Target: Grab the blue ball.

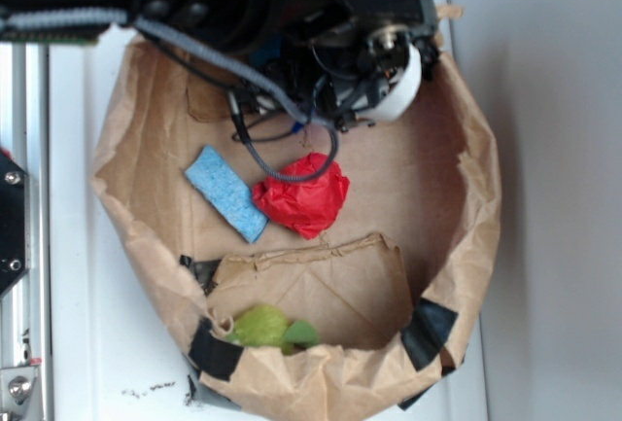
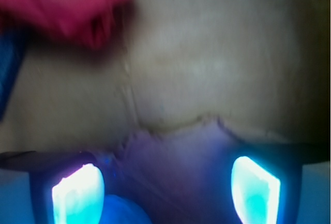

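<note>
In the wrist view the blue ball (image 2: 123,211) shows as a rounded blue shape at the bottom edge, just inside the left fingertip (image 2: 77,195). My gripper (image 2: 165,192) is open, its two glowing fingers standing wide apart over the brown paper floor. The ball lies between them, close to the left one, and I cannot tell whether they touch. In the exterior view the black arm (image 1: 292,13) hangs over the back of the paper tray and hides most of the ball; only a sliver of blue (image 1: 265,54) peeks out beneath it.
A crumpled red paper wad (image 1: 303,194) lies mid-tray, blurred at the wrist view's top left (image 2: 67,4). A flat light-blue sponge (image 1: 225,192) sits left of it. A yellow-green toy fruit rests at the front behind a torn paper flap (image 1: 321,280). Raised paper walls (image 1: 476,197) ring the tray.
</note>
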